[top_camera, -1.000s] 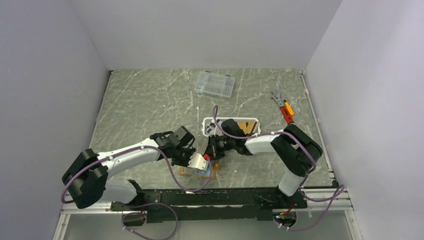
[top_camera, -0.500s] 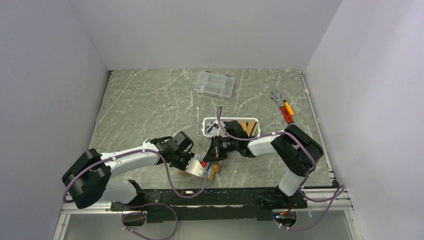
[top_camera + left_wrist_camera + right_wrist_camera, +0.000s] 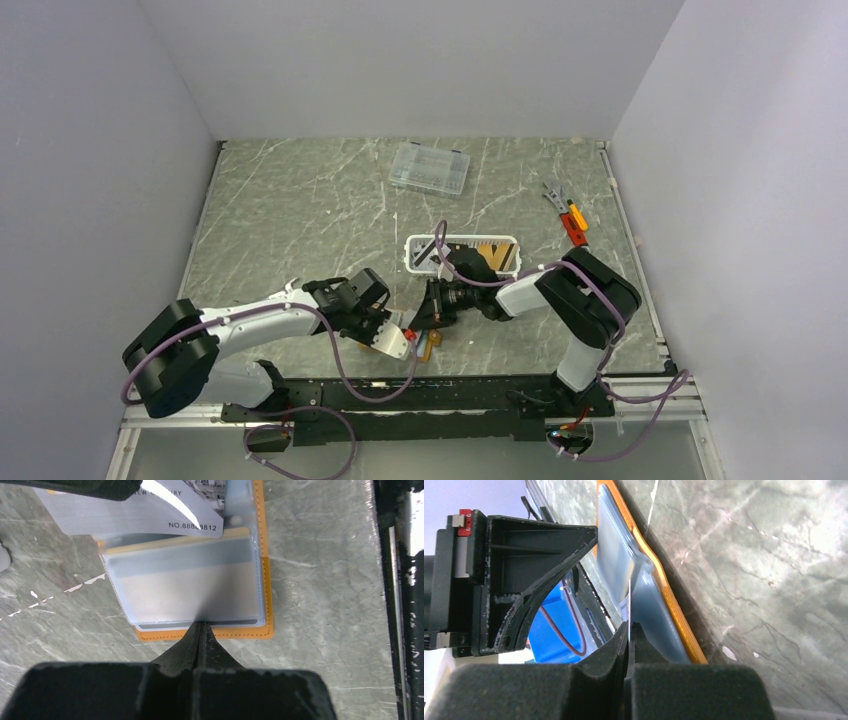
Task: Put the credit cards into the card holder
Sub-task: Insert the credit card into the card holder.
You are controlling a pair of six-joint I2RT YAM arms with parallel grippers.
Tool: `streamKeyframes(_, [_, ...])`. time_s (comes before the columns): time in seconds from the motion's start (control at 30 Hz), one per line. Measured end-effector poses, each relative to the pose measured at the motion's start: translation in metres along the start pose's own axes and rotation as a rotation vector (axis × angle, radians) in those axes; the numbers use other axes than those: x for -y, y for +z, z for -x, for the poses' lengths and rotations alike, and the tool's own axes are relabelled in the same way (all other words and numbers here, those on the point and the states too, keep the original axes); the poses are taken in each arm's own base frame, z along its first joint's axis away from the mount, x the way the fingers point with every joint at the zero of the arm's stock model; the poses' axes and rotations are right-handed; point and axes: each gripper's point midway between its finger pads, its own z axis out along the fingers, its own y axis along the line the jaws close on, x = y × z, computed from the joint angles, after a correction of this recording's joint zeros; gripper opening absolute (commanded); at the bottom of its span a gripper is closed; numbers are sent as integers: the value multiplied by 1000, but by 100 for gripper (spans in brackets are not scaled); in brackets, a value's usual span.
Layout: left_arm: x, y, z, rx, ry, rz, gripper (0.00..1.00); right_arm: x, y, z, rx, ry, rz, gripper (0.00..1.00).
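Close to the near edge of the worktop (image 3: 300, 220) the orange holder (image 3: 266, 580) lies open and flat, its clear sleeve (image 3: 185, 587) facing up, between the two grippers. The left gripper (image 3: 201, 626) is clenched, its tips against the sleeve's near edge; whether they pinch the plastic cannot be told. From the opposite side the right gripper (image 3: 629, 627) is clamped on a grey-white card (image 3: 135, 512), which reaches over the far end of the holder with its printed edge lying over the sleeve's far end. In the right wrist view this card shows edge-on, rising from the closed fingers to the sleeve's lip. Just beyond the right gripper stands a white basket (image 3: 460, 238) with gold-brown and dark cards (image 3: 495, 256) in it. Farther off lie an orange-handled tool (image 3: 568, 215) at the right and a clear box (image 3: 429, 168) near the back.
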Motion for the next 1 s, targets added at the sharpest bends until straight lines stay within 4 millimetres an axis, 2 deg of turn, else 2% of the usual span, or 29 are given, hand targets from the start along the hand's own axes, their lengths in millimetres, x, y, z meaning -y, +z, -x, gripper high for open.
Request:
streamKeyframes(0.47, [27,-3,12,4,5,-78,0,3,-2,-6,-1,8,7,0])
streamKeyframes(1.0, [28,-2,12,-10,-34,-80,0,-6,4,-17,-45,-23,51,0])
